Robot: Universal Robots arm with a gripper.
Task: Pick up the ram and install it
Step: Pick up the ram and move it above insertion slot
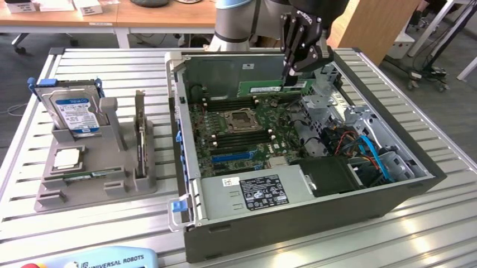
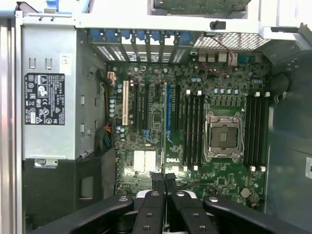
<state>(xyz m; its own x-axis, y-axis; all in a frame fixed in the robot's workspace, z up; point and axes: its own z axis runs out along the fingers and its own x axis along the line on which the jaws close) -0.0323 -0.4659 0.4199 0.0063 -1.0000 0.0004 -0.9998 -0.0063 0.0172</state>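
Ram (image 1: 267,88) in tool (image 1: 293,75), long axis level, over motherboard (image 1: 238,134)

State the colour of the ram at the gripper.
Green. The ram, held in the gripper, shows best in the exterior view.

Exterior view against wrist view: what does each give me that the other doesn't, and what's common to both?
Exterior view: the ram held in the hand over the open case, plus the grey holder on the table with the hard drive and processor chip. Wrist view: a straight-down look at the memory slots flanking the CPU socket, and the hand's closed fingers. Both: the motherboard, that socket and the power supply label.
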